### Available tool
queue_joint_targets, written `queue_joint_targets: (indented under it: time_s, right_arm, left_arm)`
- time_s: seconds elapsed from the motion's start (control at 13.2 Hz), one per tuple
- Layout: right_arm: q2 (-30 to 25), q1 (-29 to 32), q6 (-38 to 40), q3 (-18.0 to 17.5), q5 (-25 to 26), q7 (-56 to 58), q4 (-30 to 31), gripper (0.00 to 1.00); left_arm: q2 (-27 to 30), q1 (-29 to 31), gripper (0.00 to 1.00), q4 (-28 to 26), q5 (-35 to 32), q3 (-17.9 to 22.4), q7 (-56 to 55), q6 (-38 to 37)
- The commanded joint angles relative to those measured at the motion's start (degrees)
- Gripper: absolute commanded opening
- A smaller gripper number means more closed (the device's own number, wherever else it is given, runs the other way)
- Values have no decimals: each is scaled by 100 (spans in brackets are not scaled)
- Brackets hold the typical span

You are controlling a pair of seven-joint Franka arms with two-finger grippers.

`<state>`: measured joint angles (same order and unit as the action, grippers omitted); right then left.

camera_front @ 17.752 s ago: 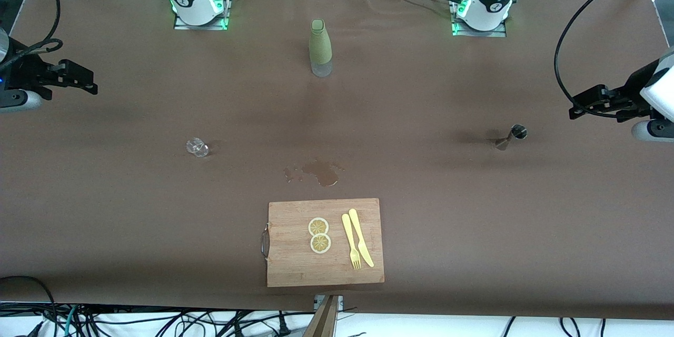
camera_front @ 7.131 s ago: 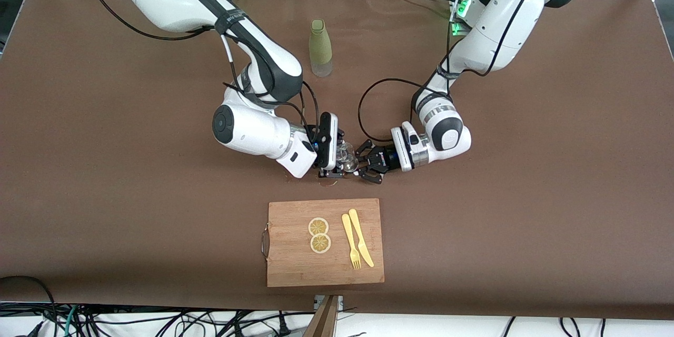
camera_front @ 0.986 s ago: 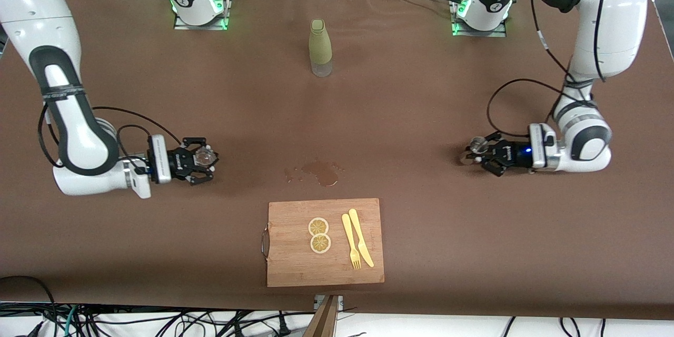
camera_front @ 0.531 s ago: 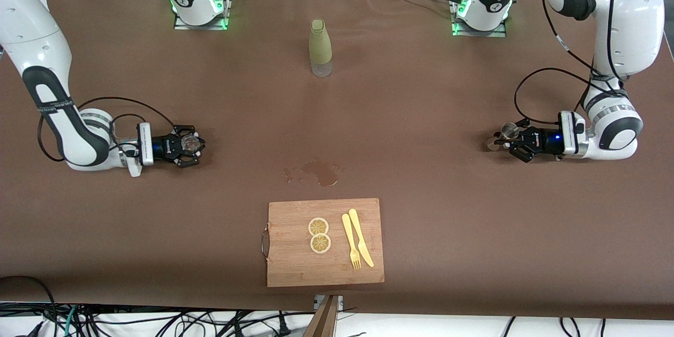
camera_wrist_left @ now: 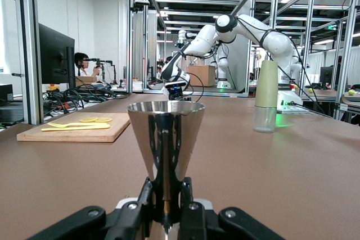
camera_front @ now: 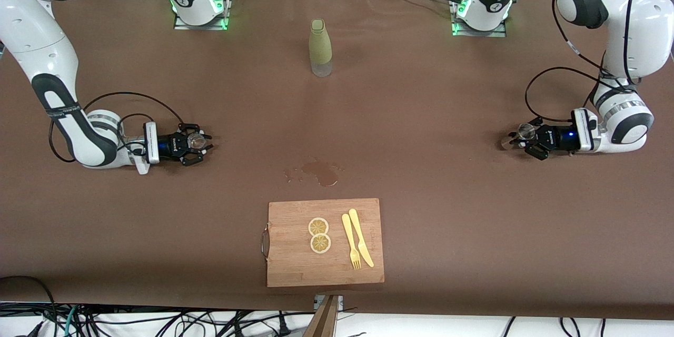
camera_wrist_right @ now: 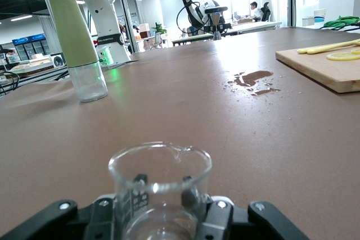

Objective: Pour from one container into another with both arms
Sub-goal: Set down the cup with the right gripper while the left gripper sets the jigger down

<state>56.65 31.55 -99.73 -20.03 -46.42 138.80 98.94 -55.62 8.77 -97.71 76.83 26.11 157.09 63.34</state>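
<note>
Plainly, at mid-height of the front view the left gripper (camera_front: pixel 521 139) clamps the upright jigger (camera_front: pixel 524 128) at its arm's table end, well apart from the cup (camera_front: pixel 197 139) in the right gripper (camera_front: pixel 194 145), whose grip I cannot tell.

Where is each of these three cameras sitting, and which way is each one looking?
Front view: high above the table edge, facing both arms' bases; shows the left gripper and right gripper low over the table.
Left wrist view: on the left arm's wrist, looking past the jigger it grips toward the right arm.
Right wrist view: on the right arm's wrist, looking past the glass cup toward the left arm.
Shared: both wrist views show the green bottle and cutting board.
</note>
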Motion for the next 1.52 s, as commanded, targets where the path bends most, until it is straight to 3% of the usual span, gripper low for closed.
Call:
queue_joint_targets:
  time_s: [0.0,0.23,0.53,0.99,1.06,1.14,1.44]
  right_arm:
    - [-57,17,59,-36,-51,-2,-15,100]
    - [-128,158,103,-19,27,-98,-76,100]
    - [-460,176,200,324,89,-396,-86,100]
    - [-1436,167,348,412,1019,-2573,-357,100]
    - [-1672,141,358,404,1256,-3038,-401,100]
    - [-1979,114,358,395,1415,-3600,-402,100]
    - [-3183,-158,463,377,2275,-6017,-393,100]
  left_arm:
    - [-247,63,0,261,33,-1,813,-243]
    - [-450,64,0,270,227,8,1068,-226]
    - [-546,55,0,270,227,8,1122,-155]
    - [-582,11,1,261,165,17,1096,407]
    - [-582,2,23,261,165,17,1096,486]
    - [-582,-6,99,261,165,8,1096,599]
    - [-372,-33,100,392,-175,8,194,1169]
